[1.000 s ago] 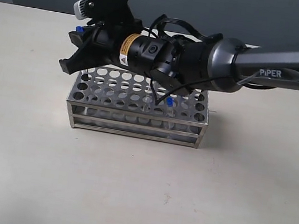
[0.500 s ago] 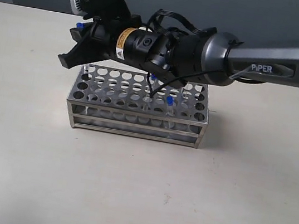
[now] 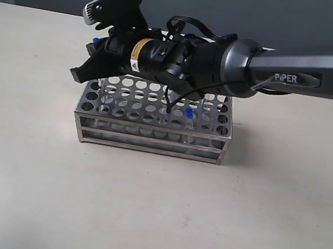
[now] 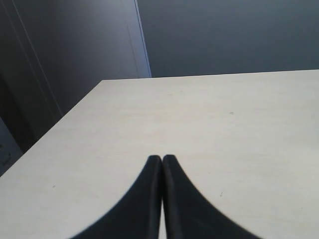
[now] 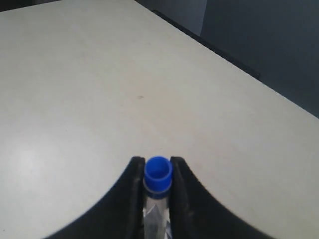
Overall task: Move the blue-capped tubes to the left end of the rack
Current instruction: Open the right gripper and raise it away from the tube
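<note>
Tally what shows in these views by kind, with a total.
Shiny steel perforated rack: 1
Clear blue-capped tubes: 2 showing, one in the right gripper, one in the rack; the arm may hide more
Black grippers: 2, counting the left gripper
Total: 5

Under me spreads a pale beige table (image 3: 139, 221), filling the lower frame; a dark grey-blue wall (image 3: 246, 11) runs across the top edge.

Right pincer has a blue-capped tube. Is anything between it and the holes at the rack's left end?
Nothing visible. The right pincer holds the blue-capped tube above the left end of the rack, and the front holes there look empty. The pincer itself hides the back corner.
</note>
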Robot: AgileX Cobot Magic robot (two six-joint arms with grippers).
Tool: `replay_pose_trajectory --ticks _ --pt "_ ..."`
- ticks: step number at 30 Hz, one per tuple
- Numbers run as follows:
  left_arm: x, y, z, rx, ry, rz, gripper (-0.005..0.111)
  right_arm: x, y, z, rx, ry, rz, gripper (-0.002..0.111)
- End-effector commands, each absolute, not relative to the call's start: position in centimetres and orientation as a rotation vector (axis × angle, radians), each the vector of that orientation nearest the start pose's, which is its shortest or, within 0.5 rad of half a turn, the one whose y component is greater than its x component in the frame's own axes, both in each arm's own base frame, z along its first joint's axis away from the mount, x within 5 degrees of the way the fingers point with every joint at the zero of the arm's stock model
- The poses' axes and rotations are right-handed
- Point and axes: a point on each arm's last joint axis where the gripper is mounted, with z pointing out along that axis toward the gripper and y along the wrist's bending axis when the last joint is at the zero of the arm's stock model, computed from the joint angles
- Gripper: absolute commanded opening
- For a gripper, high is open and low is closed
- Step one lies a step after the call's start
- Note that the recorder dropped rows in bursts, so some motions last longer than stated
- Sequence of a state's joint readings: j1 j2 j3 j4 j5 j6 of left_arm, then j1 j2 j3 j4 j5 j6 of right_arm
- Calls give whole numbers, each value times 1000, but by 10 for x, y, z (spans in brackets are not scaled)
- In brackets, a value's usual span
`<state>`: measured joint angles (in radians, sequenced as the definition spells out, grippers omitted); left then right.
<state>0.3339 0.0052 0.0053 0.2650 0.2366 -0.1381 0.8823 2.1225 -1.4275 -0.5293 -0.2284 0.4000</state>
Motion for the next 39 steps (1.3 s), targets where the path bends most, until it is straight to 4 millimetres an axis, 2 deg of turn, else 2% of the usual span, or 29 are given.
replay_pose_trajectory --ticks 1,7,14,18,21,25,27,32,39 --pt "51 23 193 -227 1708 380 1 301 377 182 -1031 1759 591 0" --pt "51 23 193 -227 1708 380 1 301 377 176 -1039 1787 571 0" --pt "51 23 193 -227 1708 380 1 302 379 148 -1045 1859 568 0" --pt "51 23 193 -227 1708 380 1 302 378 144 -1050 1874 557 1" --pt "51 23 193 -227 1708 380 1 302 377 143 -1051 1882 549 13" --pt "51 23 193 -227 1708 380 1 303 376 142 -1052 1896 536 40" --pt "51 23 193 -227 1708 380 1 303 374 144 -1053 1918 508 47" --pt "51 23 193 -227 1708 380 1 303 365 178 -1015 1929 463 48" --pt "51 23 193 -227 1708 380 1 291 346 273 -940 1751 490 48"
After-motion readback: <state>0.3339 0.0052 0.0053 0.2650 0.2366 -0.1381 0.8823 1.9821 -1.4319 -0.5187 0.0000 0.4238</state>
